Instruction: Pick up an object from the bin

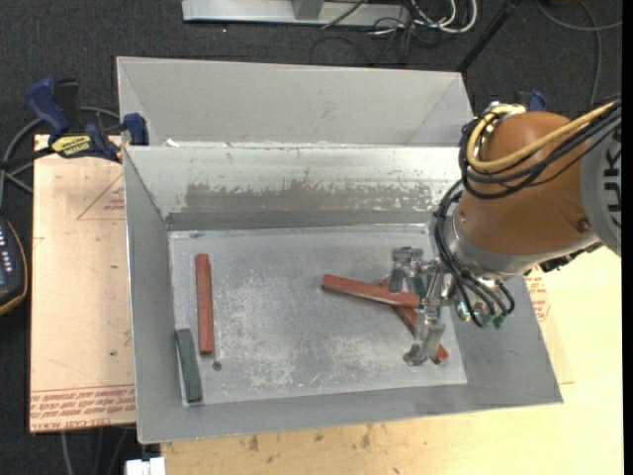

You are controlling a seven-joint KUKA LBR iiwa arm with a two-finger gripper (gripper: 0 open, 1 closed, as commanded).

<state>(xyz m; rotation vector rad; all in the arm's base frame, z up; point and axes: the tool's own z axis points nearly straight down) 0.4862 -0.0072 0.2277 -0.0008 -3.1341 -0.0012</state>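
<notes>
- Nearest me, in the near-left corner of the bin (297,364), a dark grey bar (188,366) lies along the left wall; just beside it and further in lies a red rod (205,303), roughly parallel to it.
- To the right, the gripper (412,308) is down by the floor close to the right wall; its jaws stand wide apart and clamp nothing, one finger (425,339) on the near side and the other beyond.
- The right end of a flat red stick (356,287) lies between them; the rest of it points left.
- A small red piece (441,353) shows beside the near finger; whether it belongs to the stick I cannot tell.
- The middle of the floor lies open up to the far wall; the arm's orange cover (524,186) hangs over the right wall.
</notes>
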